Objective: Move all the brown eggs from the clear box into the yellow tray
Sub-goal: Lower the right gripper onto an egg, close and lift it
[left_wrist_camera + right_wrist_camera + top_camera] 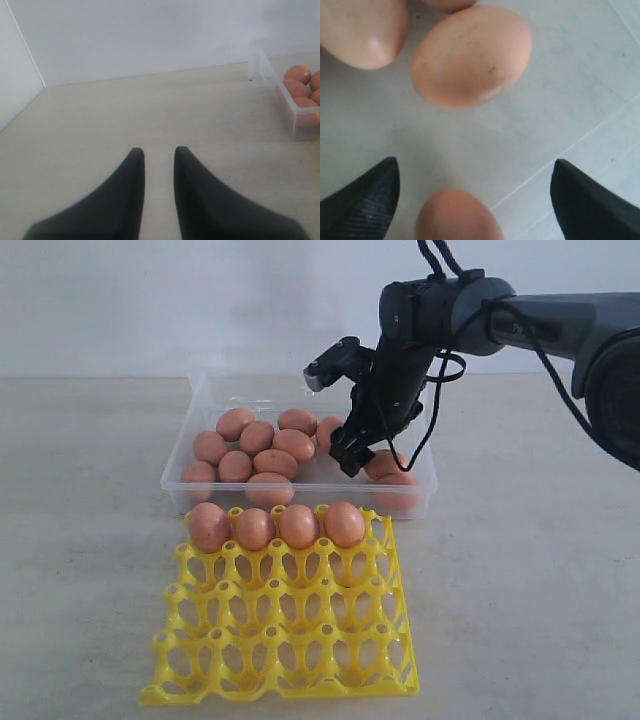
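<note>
The clear box (205, 400) holds several brown eggs (275, 462). In front of it lies the yellow tray (285, 640), with a row of several eggs (298, 525) in its back cups. My right gripper (352, 458) reaches down into the right part of the box. Its jaws stand wide open (475, 165) with one egg (452, 217) between them, touched by neither finger. Another egg (470, 55) lies just beyond. My left gripper (159, 152) hovers over bare table, its fingers a narrow gap apart with nothing between. The box corner (300, 117) with eggs (297, 75) shows at that view's edge.
A white wall stands behind the pale table (520, 590). The right arm (540, 325) comes in from the upper right, above the box's right end. One more egg lies by the box's right wall.
</note>
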`<state>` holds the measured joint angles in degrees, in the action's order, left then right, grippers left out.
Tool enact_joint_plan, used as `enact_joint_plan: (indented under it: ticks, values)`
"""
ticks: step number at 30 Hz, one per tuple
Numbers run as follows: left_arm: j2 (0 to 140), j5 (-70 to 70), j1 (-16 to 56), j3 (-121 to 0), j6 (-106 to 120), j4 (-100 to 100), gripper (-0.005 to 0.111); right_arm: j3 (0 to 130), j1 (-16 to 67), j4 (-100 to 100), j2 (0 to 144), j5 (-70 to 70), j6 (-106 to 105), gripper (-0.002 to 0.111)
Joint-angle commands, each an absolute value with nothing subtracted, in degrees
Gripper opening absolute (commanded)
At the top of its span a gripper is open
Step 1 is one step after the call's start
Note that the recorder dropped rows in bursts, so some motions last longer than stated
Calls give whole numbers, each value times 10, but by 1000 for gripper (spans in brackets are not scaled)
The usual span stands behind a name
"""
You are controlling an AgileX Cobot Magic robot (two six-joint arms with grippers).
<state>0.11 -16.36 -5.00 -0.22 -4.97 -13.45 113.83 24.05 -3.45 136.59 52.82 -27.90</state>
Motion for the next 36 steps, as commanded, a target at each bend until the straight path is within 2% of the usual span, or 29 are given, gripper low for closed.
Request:
enact_joint_plan:
  ticks: [1, 9, 13, 15, 18, 19, 20, 29, 36]
  values:
    - [0, -163, -51, 0, -51, -133, 22, 1142, 240, -34, 1334, 601, -275, 78]
    - [0, -163, -51, 0, -51, -133, 22, 1142, 240, -34, 1354, 634, -275, 76]
    - [0, -163, -51, 0, -51, -133, 22, 1142, 239, -33, 1373, 626, -275, 68]
    - [0, -163, -51, 0, -51, -133, 22, 1142, 239, -33, 1375, 615, -274, 55]
    - [0, -163, -51, 0, -51, -133, 22, 1142, 239, -32, 1375, 606, -272, 22]
    - [0, -163, -51, 0, -51, -133, 22, 1142, 239, -28, 1375, 603, -275, 7]
    - [0, -163, -51, 0, -51, -133, 22, 1142, 239, -25, 1375, 598, -273, 0]
    - [0, -163, -51, 0, -51, -133, 22, 1161, 239, -24, 1371, 583, -225, 0]
    - [0, -163, -51, 0, -51, -133, 22, 1147, 240, -107, 1270, 563, -170, 0]
